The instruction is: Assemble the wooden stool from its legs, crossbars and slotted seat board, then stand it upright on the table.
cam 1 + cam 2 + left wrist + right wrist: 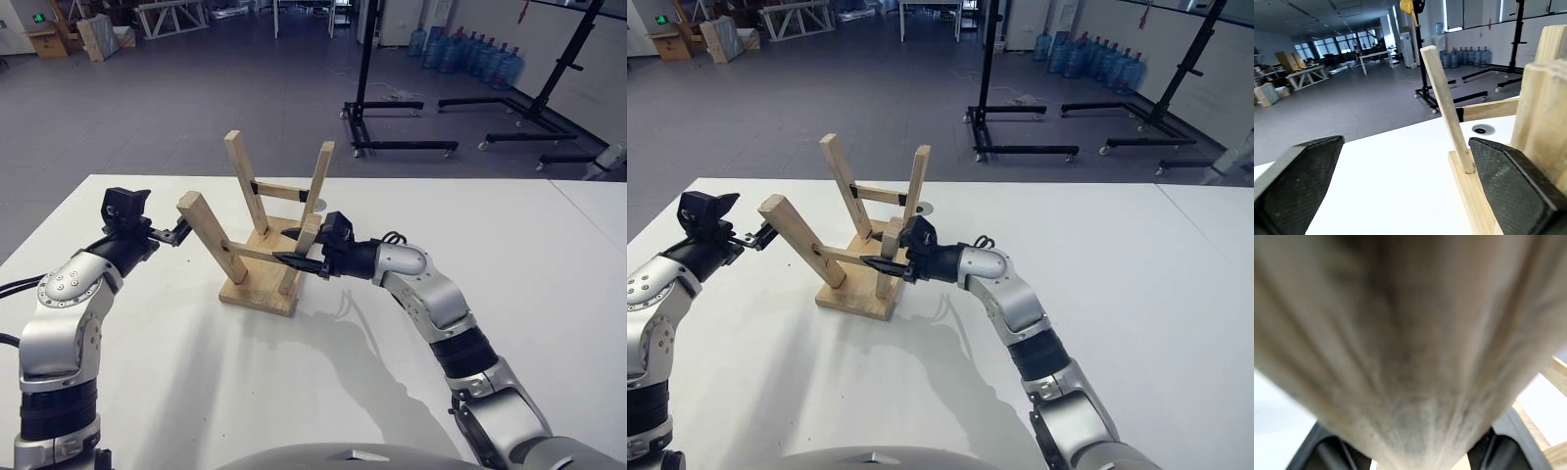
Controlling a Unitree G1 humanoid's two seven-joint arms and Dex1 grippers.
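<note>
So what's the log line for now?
stool: upside down, seat board on table | left gripper: open beside leaning leg | right gripper: shut on front leg

Workshop hall: black steel stands (pixel 404 146), workbenches (pixel 171 14) (water jugs (pixel 470 54) too)

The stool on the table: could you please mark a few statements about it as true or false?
1. The stool stands upright on its legs. False: it is upside down, seat board flat on the table, legs pointing up.
2. The right gripper is closed on a leg. True.
3. The left gripper is clamped shut. False: its fingers are spread open.
4. A crossbar joins the two far legs. True.
</note>
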